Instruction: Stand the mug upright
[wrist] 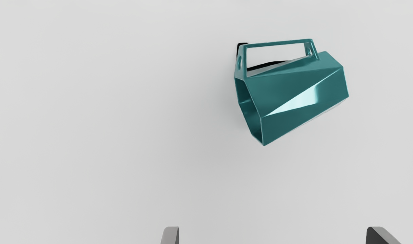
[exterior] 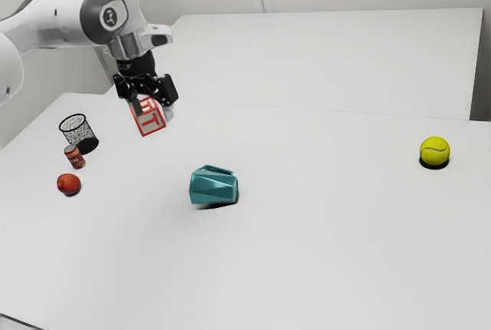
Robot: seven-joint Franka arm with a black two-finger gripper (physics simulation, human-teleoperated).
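the mug [exterior: 213, 188] lies on its side on the table [exterior: 322, 268]. from the exterior view's left come a red fruit [exterior: 69, 184], small can [exterior: 74, 156], mesh basket [exterior: 79, 132], and lettered block [exterior: 150, 121] partly behind the gripper [exterior: 153, 110]; beyond the mug, a tennis ball [exterior: 435, 150]. the wrist view reveals its mouth, facing the paler finger's side, long axis slanting, and fingers [wrist: 171, 235] wide apart.
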